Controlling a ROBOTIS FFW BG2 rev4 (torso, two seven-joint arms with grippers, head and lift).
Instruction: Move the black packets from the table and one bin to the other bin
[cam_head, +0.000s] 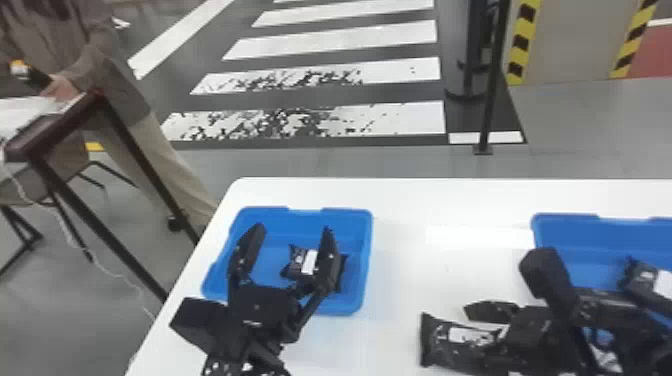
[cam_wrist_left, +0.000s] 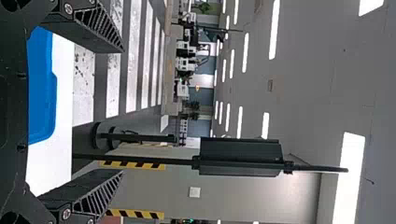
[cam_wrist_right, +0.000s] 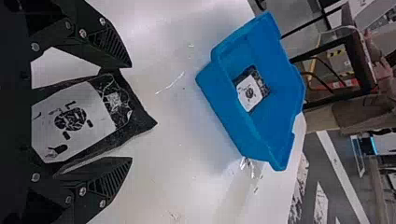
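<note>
Evidently partway: left bin (cam_head: 300, 226) holds one packet (cam_head: 300, 263), right bin (cam_head: 565, 230) another packet (cam_head: 650, 284). Loose packet (cam_wrist_right: 74, 122), apparently on surface (cam_head: 395, 280), awaits transfer between right pincer's (cam_wrist_right: 131, 112) parted fingers. Left pincer (cam_head: 294, 229) spread.

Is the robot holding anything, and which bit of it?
Left gripper: nothing. A packet reaches into the right gripper, but I can't tell whether it's held.
</note>
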